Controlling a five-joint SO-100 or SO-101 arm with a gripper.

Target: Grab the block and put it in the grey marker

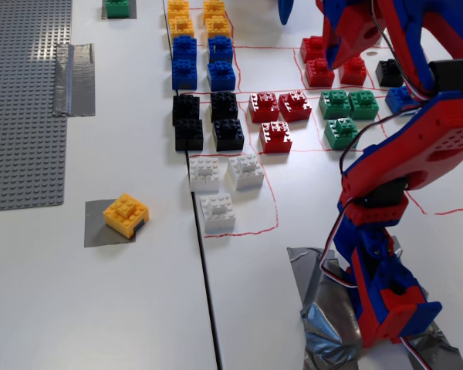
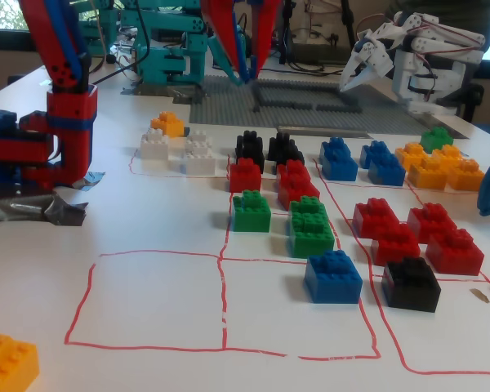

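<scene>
While the blue pincer [image 1: 286, 11] peeks in at the top edge of a fixed view, grip impossible to tell, yellow-orange block [image 1: 125, 213] sits lower left on the grey marker [image 1: 99, 229], white bricks [image 1: 217, 212] to its right, white bench [image 1: 100, 308].

Plastic bricks on a smooth white table

The block [image 1: 125, 213] is glossy yellow-orange plastic with studs, resting on the grey marker [image 1: 100, 230], a flat matt patch; beyond the marker, wrinkled shiny silver tape [image 1: 74, 78] edges a matt studded grey baseplate [image 1: 23, 100].
</scene>
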